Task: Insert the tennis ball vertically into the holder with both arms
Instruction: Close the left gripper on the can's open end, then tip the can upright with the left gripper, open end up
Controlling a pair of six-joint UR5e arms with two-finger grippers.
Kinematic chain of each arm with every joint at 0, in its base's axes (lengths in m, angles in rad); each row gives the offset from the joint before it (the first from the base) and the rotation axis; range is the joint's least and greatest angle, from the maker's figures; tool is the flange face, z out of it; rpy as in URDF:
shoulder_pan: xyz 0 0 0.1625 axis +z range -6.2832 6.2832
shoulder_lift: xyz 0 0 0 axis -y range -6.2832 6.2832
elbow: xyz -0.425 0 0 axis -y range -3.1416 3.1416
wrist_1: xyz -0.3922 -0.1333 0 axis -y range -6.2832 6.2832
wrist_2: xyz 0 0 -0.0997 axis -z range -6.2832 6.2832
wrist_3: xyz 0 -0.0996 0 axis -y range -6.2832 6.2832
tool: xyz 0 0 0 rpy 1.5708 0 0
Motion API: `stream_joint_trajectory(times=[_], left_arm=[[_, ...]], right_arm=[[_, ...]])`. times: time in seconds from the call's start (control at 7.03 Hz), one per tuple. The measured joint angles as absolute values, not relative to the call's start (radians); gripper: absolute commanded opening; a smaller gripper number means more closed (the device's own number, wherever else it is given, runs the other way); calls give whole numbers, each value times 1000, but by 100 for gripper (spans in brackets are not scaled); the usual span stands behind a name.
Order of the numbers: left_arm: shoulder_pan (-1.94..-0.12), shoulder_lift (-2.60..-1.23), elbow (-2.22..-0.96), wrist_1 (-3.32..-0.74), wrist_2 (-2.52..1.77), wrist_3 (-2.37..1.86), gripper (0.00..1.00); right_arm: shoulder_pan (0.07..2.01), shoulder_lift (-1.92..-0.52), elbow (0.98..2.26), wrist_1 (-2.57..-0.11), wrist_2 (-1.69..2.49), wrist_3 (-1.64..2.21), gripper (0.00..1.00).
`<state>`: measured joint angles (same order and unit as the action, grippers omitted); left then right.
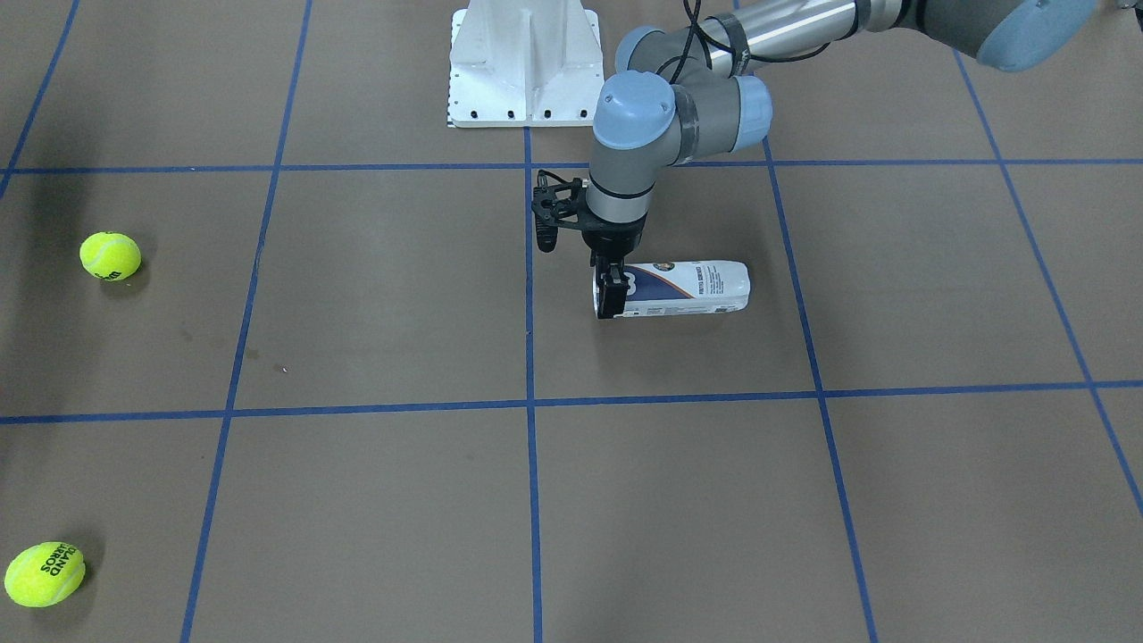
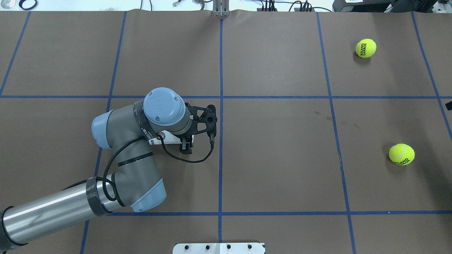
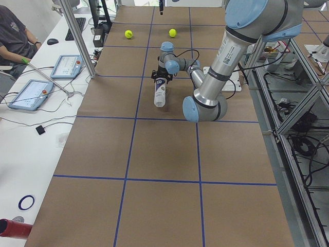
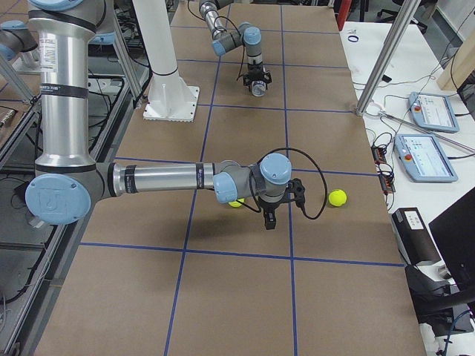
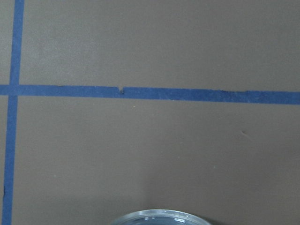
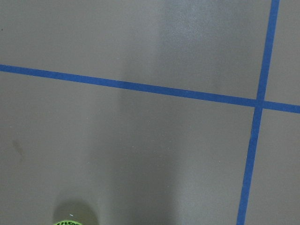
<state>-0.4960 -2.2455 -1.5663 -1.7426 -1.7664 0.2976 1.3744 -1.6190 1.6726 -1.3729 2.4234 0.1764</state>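
holder (image 1: 683, 288): clear glossy plastic under a smooth printed label
tennis balls (image 1: 110, 255): fuzzy yellow felt
table (image 1: 393, 500): matt brown paper, blue tape lines
left arm (image 2: 53, 210): polished metal tube, matt grey joints

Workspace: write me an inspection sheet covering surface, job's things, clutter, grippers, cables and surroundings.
Surface: brown table with blue tape grid, a few faint stains.
Job's things: clear plastic tennis-ball holder with white and navy label lies on its side; two yellow-green tennis balls lie apart from it, loose.
Clutter: nothing seen.
Grippers: left gripper has its jaws astride the holder's rim end, clamping unclear; right gripper hangs beside one ball, state cannot be told.
Cables: black cable loops off the left wrist.
Surroundings: white pedestal base; seated operator with tablets.
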Motion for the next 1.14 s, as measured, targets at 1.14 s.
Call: stream_joint_trajectory(times=[1.14], left_arm=[[-519, -2280, -1620, -1761, -1757, 253, 60]], right_arm=[[1374, -1618, 1675, -1371, 2430, 177, 99]])
